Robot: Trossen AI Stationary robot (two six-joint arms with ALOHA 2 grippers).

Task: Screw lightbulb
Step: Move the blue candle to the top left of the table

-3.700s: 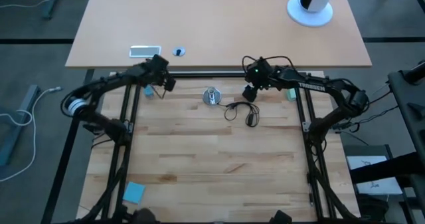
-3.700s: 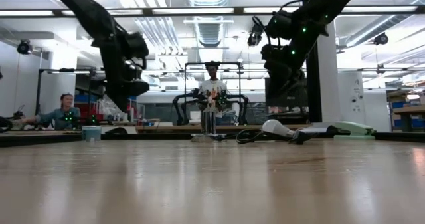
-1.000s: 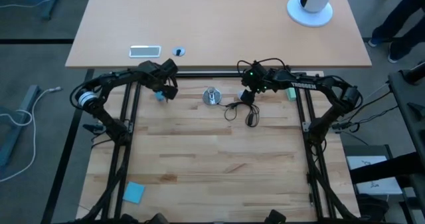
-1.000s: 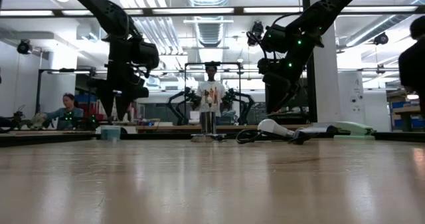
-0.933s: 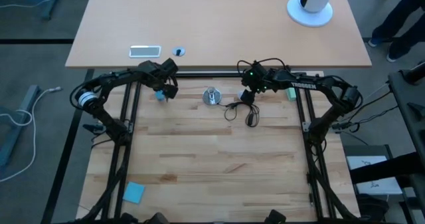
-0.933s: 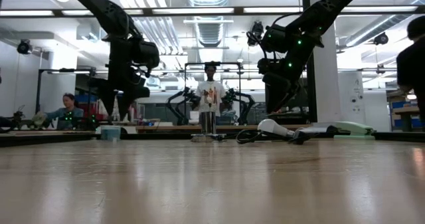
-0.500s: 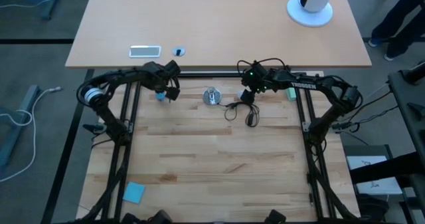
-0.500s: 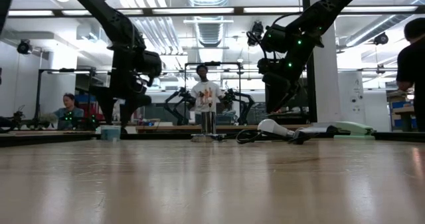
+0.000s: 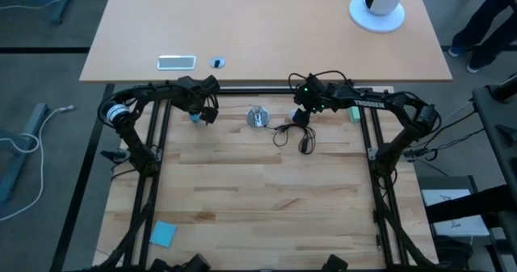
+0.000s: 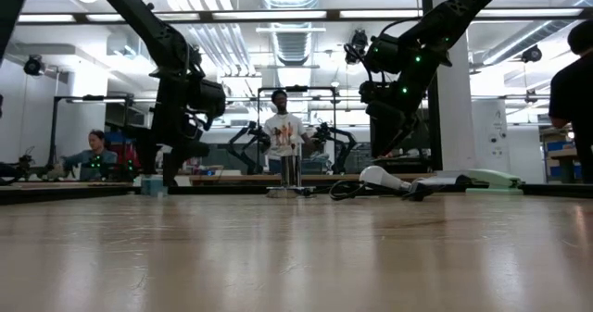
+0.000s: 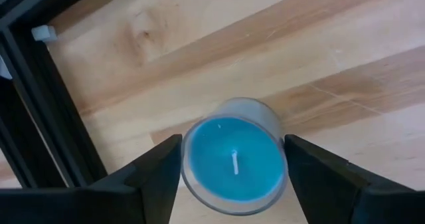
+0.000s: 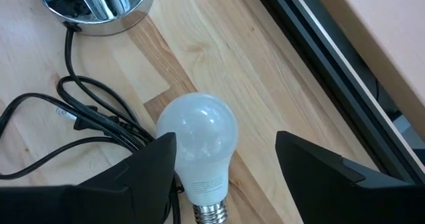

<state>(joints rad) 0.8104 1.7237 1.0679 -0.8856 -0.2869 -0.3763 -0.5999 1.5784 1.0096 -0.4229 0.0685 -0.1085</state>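
The white lightbulb [image 12: 197, 143] lies on its side on the wood table, its silver screw base [image 12: 211, 214] pointing toward my right gripper's wrist. My right gripper [image 12: 226, 177] hovers open just above it [image 10: 382, 177], a finger on either side. The round silver socket [image 9: 257, 116] stands to its left, and its black cord [image 12: 86, 117] loops beside the bulb. My left gripper [image 11: 232, 174] is open and low over a blue candle in a glass [image 11: 232, 156], which stands on the table near the far left edge [image 9: 194, 116]. My left gripper has one finger [image 11: 159, 177] on each side of the candle glass's rim [image 11: 189, 127], coming from above. The fingers lie right against the glass in the wrist view, and I cannot tell whether they touch it. The candle stands upright on the table.
A teal pad [image 9: 162, 233] lies at the near left and a teal block [image 9: 354, 113] by the right arm. On the farther table are a phone [image 9: 176, 61], a small blue cap [image 9: 217, 62] and a white round base [image 9: 376, 14]. People stand beyond the table [image 10: 281, 131].
My left gripper has come down onto the blue candle, from well above it to level with it, while the candle has moved a little to the right.
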